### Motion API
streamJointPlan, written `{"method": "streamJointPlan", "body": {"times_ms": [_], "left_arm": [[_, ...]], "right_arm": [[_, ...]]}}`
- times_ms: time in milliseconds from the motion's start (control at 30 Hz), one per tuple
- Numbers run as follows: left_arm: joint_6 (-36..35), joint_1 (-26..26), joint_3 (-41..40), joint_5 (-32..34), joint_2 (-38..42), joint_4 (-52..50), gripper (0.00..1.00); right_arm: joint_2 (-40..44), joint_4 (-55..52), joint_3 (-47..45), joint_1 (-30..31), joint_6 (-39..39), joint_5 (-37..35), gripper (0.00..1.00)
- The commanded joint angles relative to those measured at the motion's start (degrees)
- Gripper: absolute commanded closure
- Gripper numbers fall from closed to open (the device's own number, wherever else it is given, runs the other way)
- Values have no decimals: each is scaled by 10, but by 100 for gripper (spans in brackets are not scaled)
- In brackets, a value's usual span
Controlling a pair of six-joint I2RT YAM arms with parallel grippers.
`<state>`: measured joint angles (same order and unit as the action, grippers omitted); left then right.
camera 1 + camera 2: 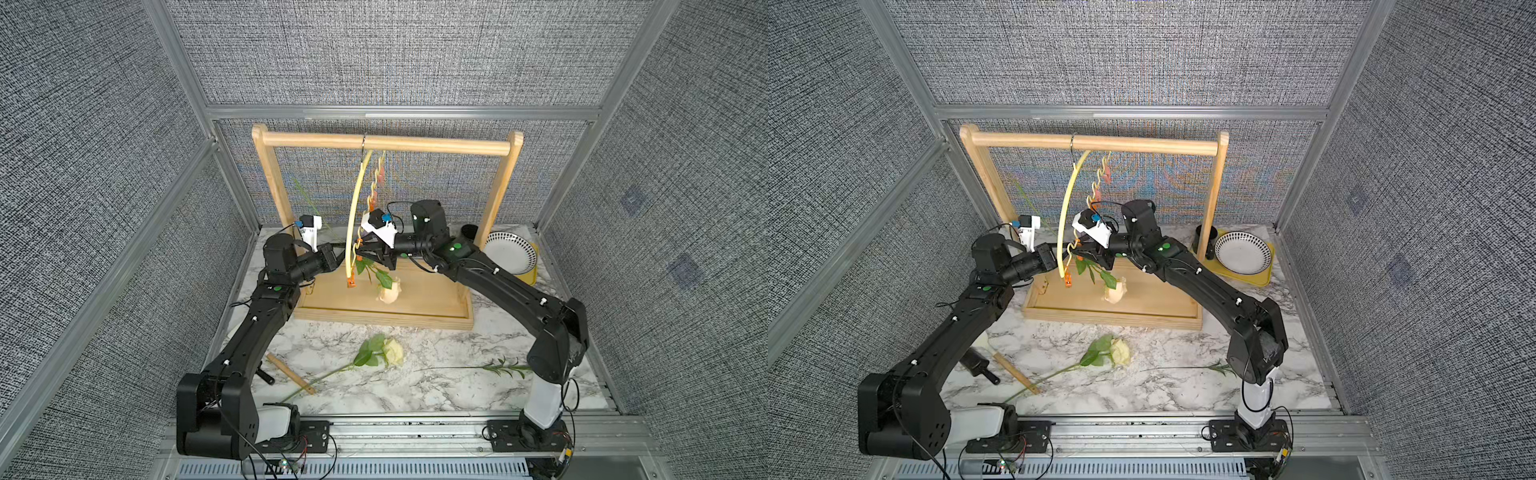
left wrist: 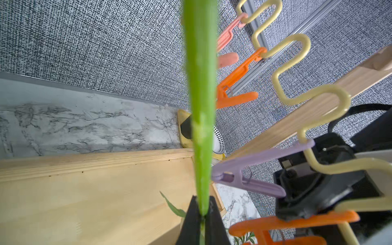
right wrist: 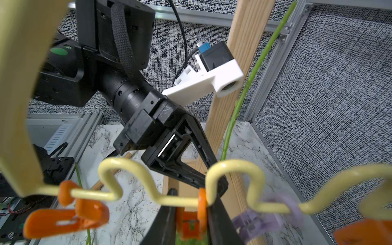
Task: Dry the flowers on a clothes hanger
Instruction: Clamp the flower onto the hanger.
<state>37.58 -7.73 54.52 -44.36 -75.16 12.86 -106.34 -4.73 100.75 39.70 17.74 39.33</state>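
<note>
Stem of peach rose (image 1: pixel 389 293) pinched in left gripper (image 2: pixel 202 214); right gripper (image 3: pixel 192 212) part open around orange clip (image 3: pixel 186 230) on clothes hanger (image 1: pixel 354 208). Cream rose (image 1: pixel 392 352), thin-stemmed flower (image 1: pixel 498 368) unhung at worktop (image 1: pixel 436 395)'s front edge.

In both top views the thin stem (image 1: pixel 453 368) passes behind the right arm (image 1: pixel 548 361), hiding its bloom. The left wrist view shows the green stem (image 2: pixel 200 84) blurred and cut off. In the right wrist view the purple clip (image 3: pixel 261 222) is blurred; the right hand (image 3: pixel 192 197) and the orange clip (image 3: pixel 188 229) between its fingers run off the edge.
</note>
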Motion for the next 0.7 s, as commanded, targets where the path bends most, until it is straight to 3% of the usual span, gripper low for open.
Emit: {"method": "streamJointPlan", "body": {"times_ms": [0,667], "left_arm": [[4,-1,-4,-11,2,28,98],[42,-1,-10,-55,-16,76,98]], "right_arm": [[-1,35,0,1,-15,0,74],[-10,63,-7,3,-17,-45,76]]}}
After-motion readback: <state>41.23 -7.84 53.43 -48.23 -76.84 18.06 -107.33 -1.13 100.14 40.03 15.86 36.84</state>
